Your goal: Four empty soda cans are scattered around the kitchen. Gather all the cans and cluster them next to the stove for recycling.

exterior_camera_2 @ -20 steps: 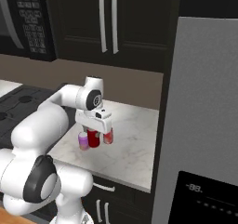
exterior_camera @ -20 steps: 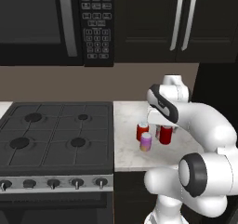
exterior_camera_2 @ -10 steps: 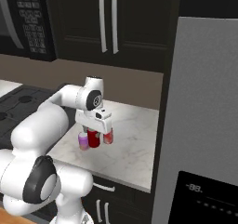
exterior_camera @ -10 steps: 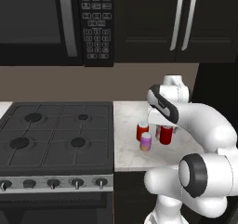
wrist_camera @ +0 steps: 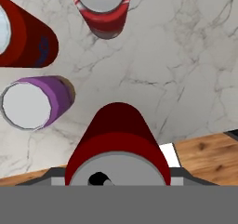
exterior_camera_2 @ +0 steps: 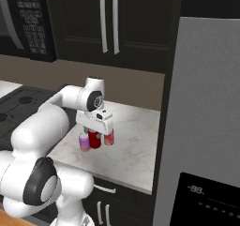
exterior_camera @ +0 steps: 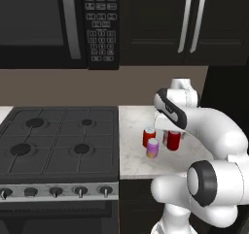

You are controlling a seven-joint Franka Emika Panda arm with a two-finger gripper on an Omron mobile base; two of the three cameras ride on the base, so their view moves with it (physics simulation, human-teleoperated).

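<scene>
Last step in hand: tool clamped on a red can, low over the tabletop right of the stove, beside the other three cans. Next: set down, let go.

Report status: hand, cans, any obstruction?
Hand shut on red soda can. Two more red cans and purple can upright on marble counter. Nothing in the way.
</scene>
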